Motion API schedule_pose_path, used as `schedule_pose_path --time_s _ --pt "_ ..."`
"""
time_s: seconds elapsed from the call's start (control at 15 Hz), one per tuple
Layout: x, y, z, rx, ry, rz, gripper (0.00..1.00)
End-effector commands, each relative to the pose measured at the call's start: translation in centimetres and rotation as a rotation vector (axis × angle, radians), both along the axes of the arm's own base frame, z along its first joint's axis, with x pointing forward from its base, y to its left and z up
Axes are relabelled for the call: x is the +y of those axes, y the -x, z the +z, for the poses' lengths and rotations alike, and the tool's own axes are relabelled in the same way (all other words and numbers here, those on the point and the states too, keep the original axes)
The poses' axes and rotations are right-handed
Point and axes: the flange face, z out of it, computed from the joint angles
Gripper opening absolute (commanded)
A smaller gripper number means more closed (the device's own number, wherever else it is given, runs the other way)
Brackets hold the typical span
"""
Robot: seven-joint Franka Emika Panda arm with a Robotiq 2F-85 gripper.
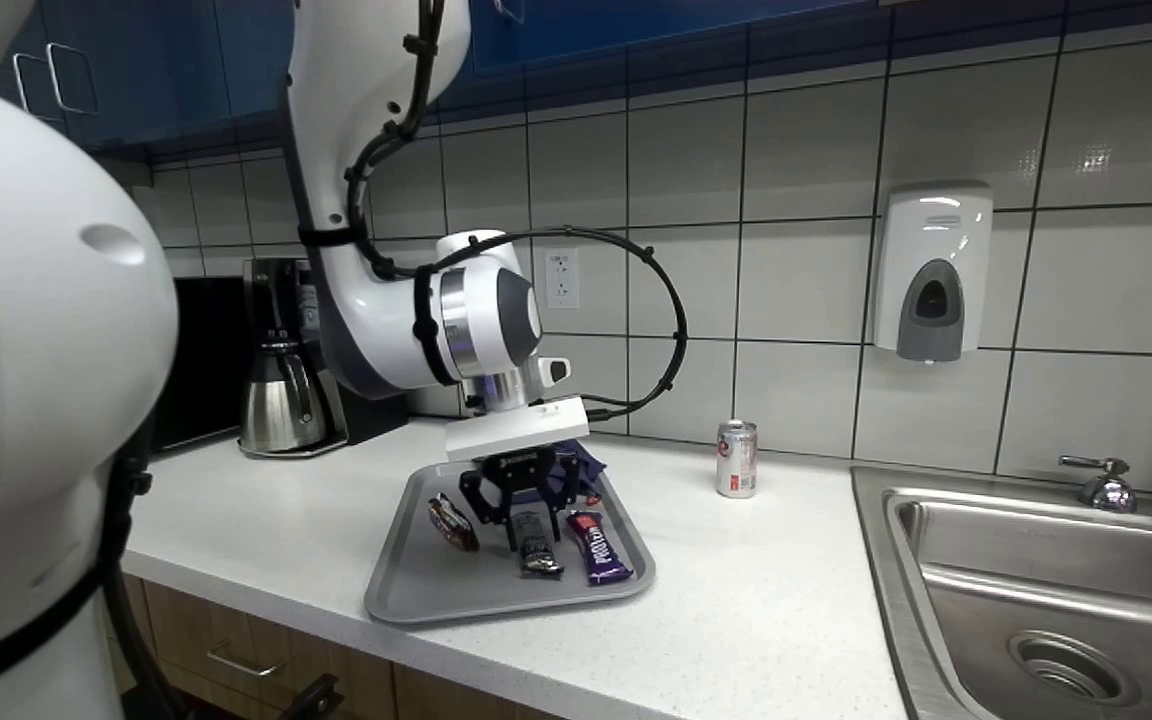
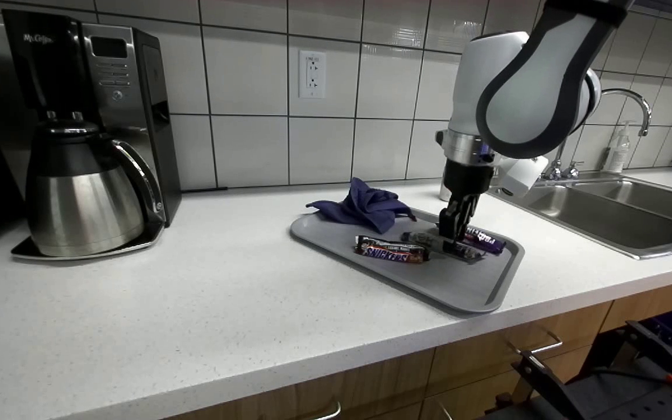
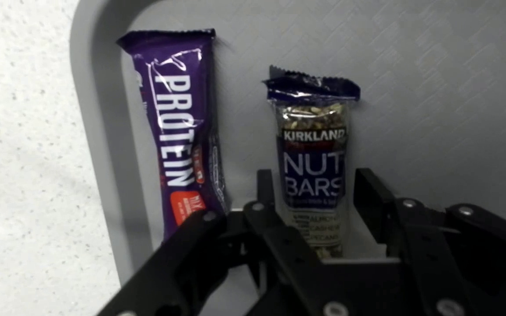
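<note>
My gripper is open, low over the grey tray. In the wrist view its fingers stand on either side of a Kirkland nut bar, with gaps between bar and fingers. The nut bar lies flat on the tray; its near end is hidden by the gripper. A purple protein bar lies beside it, near the tray rim. A Snickers bar lies on the nut bar's other side, out of the wrist view. A crumpled dark blue cloth lies at the tray's back, partly behind the gripper in an exterior view.
A silver can stands on the counter near the tiled wall. A steel sink lies beyond it. A coffee maker with a steel carafe stands at the tray's other side. A soap dispenser hangs on the wall.
</note>
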Motion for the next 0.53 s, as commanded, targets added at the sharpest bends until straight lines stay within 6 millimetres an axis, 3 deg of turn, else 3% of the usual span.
schedule_pose_path --time_s 0.0,0.13,0.2,0.47 --pt "0.4 0.1 0.3 -0.023 -0.001 -0.008 0.83" --pt "0.7 0.1 1.1 -0.026 0.0 0.0 0.97" --pt "0.9 0.1 1.3 -0.027 -0.003 0.003 1.0" --pt "1.8 0.1 3.4 -0.049 -0.035 0.007 1.0"
